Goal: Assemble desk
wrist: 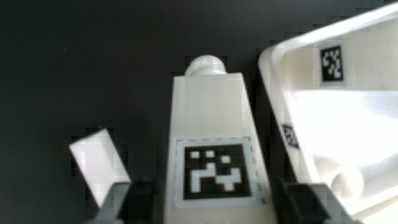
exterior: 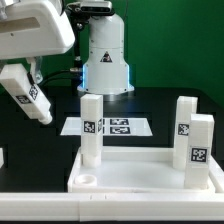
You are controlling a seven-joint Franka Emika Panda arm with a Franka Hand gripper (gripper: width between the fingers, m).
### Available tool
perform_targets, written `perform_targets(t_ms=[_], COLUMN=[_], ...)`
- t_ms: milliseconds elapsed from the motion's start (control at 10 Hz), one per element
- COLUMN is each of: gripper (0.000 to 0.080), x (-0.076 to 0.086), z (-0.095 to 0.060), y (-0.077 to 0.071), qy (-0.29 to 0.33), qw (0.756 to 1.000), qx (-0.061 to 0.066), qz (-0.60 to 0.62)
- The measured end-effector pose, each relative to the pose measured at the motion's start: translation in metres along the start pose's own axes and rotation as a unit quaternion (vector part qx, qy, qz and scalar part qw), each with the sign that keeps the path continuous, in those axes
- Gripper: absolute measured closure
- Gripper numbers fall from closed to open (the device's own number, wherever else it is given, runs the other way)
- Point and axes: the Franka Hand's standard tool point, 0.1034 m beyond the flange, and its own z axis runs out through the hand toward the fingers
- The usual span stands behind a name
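The end effector (wrist: 217, 190) is seen in the wrist view clenched on a white leg (wrist: 210, 130), one dark finger (wrist: 121, 200) on each side of the leg near its black-and-white tag. The leg's rounded peg points away from the camera, and the leg is held well above the table, away from the panel (wrist: 338, 110).

In the exterior view, the panel (exterior: 140, 178) lies flat on the black table (exterior: 40, 140). Three legs stand upright on it: one (exterior: 91, 128) at the corner toward the exterior view's left, beside a round corner hole, and two (exterior: 186, 122) (exterior: 200, 150) near the edge toward the exterior view's right. The marker board (exterior: 118, 126) lies on the table behind the panel. A tagged white leg (exterior: 30, 95) is seen tilted, well above the table and away from the panel, toward the exterior view's left.
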Motion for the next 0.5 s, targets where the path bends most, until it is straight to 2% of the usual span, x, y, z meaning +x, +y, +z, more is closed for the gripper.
perform_targets(t_ms=[100,200,300,400,500], gripper=[0.0515,0.0515,0.0514,0.0514,0.0514], x=[0.004,0.018,0.031,0.035,0.025], z=[-0.003,-0.017,-0.03,-0.037,-0.029], y=[-0.004,-0.025,-0.051,-0.076,-0.092], qy=[0.039,0.076,0.116,0.165,0.189], qw=[0.999,0.997,0.993,0.986,0.981], qx=[-0.009,-0.018,-0.017,-0.015,-0.017], qz=[-0.001,-0.017,-0.024,-0.031,-0.034])
